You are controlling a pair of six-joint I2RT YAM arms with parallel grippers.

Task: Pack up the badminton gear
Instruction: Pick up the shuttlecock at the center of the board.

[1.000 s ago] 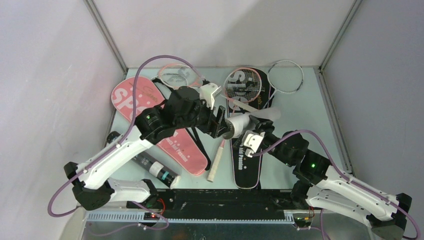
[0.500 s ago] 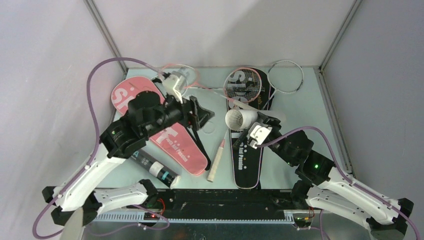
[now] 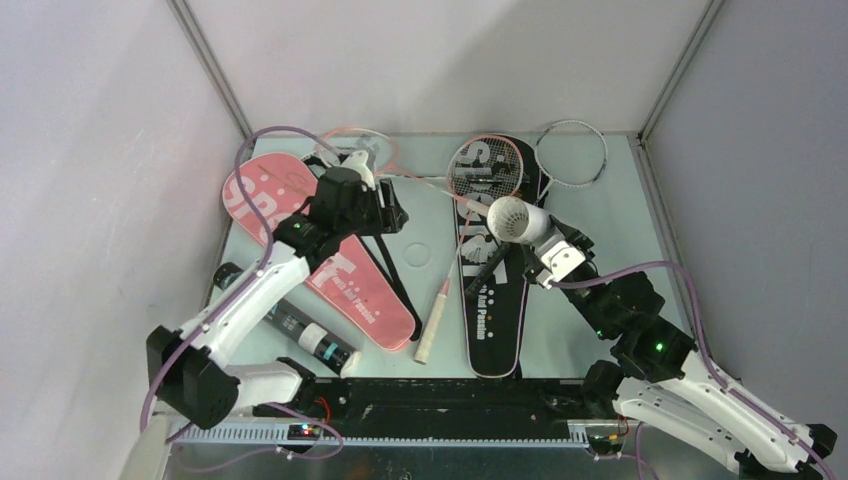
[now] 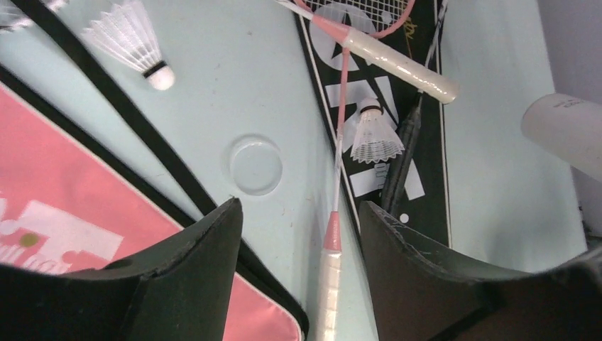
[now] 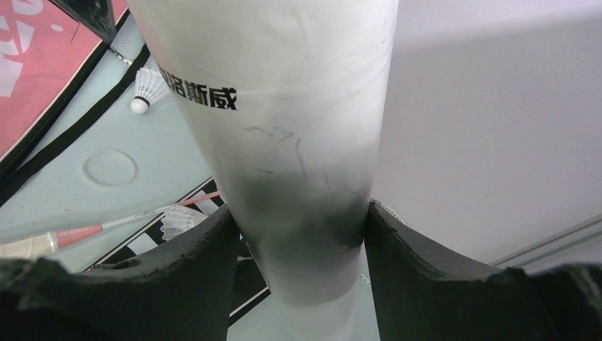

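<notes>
The right gripper (image 5: pixel 302 241) clamps a white cylindrical shuttle tube (image 5: pixel 284 128), held up over the black racket-shaped cover (image 3: pixel 495 320). The left gripper (image 4: pixel 298 234) stands wide and empty over the pale table (image 4: pixel 234 85), between the pink racket-shaped cover (image 4: pixel 57 206) and a pink-shafted racket (image 4: pixel 332 238).

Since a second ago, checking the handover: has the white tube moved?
Yes. The white tube, in the right gripper, shifted right and back, from the black cover's left edge toward its head.
</notes>
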